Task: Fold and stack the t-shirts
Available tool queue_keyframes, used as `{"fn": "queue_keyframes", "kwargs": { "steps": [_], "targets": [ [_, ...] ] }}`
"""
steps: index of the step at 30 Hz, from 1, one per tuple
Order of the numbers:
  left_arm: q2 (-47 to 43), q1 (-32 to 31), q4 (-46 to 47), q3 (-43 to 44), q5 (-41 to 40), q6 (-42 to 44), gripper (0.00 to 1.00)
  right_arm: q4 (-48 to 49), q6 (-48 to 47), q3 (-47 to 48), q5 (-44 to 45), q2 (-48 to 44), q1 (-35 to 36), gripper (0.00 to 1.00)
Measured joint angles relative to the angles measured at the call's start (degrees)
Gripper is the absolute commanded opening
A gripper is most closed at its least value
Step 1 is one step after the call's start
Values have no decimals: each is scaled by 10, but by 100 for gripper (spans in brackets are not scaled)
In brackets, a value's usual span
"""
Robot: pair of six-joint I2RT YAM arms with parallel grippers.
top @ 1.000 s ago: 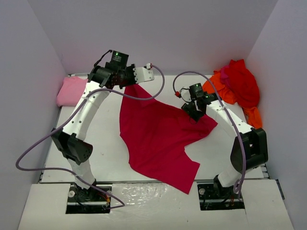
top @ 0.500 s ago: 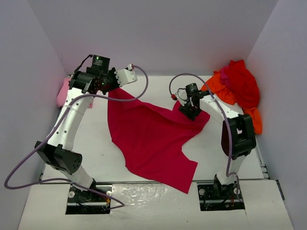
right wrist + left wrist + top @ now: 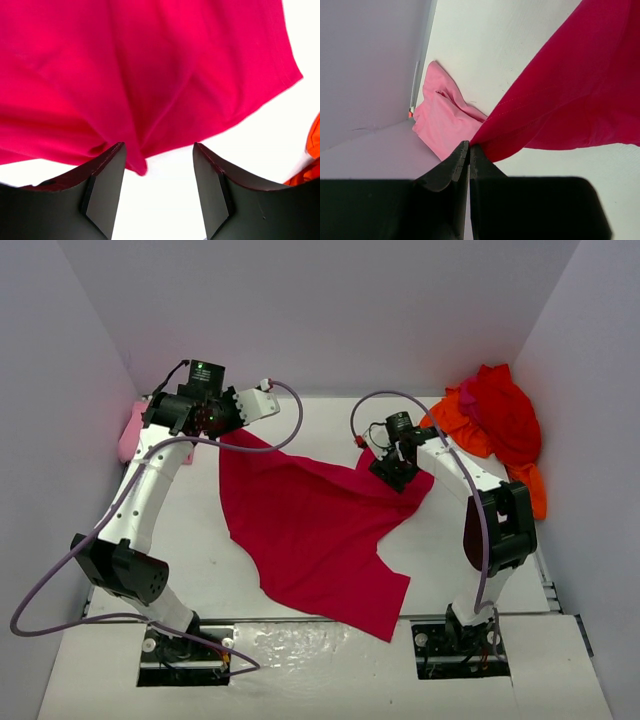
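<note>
The crimson-magenta t-shirt (image 3: 310, 525) lies spread across the middle of the table. My left gripper (image 3: 228, 425) is shut on its back-left corner; in the left wrist view the jaws (image 3: 469, 146) pinch the hem of the crimson cloth (image 3: 570, 90), lifted off the table. My right gripper (image 3: 396, 472) hovers open over the shirt's right edge, and a fold of the crimson cloth (image 3: 150, 65) lies just ahead of its fingertips (image 3: 159, 150), nothing between them. The light pink t-shirt (image 3: 133, 430) (image 3: 442, 120) sits bunched at the left wall. The red t-shirt (image 3: 505, 410) lies on the orange t-shirt (image 3: 452, 420) at the back right.
White walls close the table on the left, back and right. A strip of orange cloth (image 3: 533, 490) runs along the right wall, and its edge shows in the right wrist view (image 3: 312, 162). Both arm bases stand at the near edge.
My left gripper has drawn the shirt's corner leftward toward the pink shirt, dragging the cloth with it. The right gripper has shifted slightly left and back along the shirt's right edge.
</note>
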Motion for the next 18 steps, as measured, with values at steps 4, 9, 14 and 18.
{"fn": "queue_keyframes", "kwargs": {
  "steps": [4, 9, 14, 18],
  "targets": [
    [0, 4, 3, 0, 1, 0, 0, -8, 3, -4, -5, -1, 22, 53],
    [0, 15, 8, 0, 4, 0, 0, -15, 4, -23, -14, -10, 37, 53],
    [0, 17, 13, -2, 5, 0, 0, -17, 7, -35, -16, -13, 38, 52],
    [0, 17, 15, -11, 7, 0, 0, -14, 10, -36, -10, -12, 38, 50]
  ]
}}
